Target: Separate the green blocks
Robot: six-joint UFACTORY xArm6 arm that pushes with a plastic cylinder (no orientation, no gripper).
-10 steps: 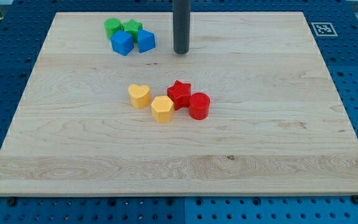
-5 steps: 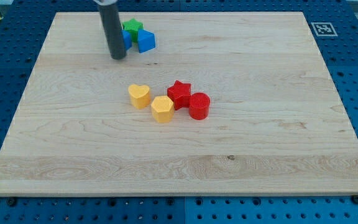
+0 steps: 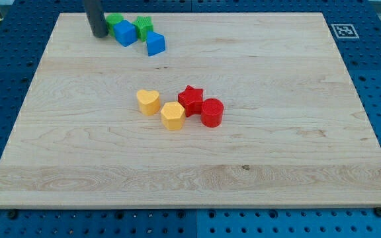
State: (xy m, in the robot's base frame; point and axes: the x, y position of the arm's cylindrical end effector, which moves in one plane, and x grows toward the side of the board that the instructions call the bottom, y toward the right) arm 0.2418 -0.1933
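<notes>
My tip point(image 3: 98, 34) rests on the board near the view's top left, just left of a round green block point(image 3: 114, 20). A blue block point(image 3: 125, 33) sits right of my tip, touching the round green block. A green star block point(image 3: 143, 26) lies right of that blue block, with a second blue block point(image 3: 155, 44) just below it. The two green blocks stand a little apart with the first blue block between them.
A yellow heart block point(image 3: 148, 102) and a yellow hexagonal block point(image 3: 172, 116) lie mid-board. A red star block point(image 3: 191, 99) and a red round block point(image 3: 211, 112) touch them on the right. A marker tag point(image 3: 343, 30) sits at the board's top right corner.
My tip moved from right of the cluster, across its lower side, to its upper left. The first blue block shifted up, and the green blocks moved slightly.
</notes>
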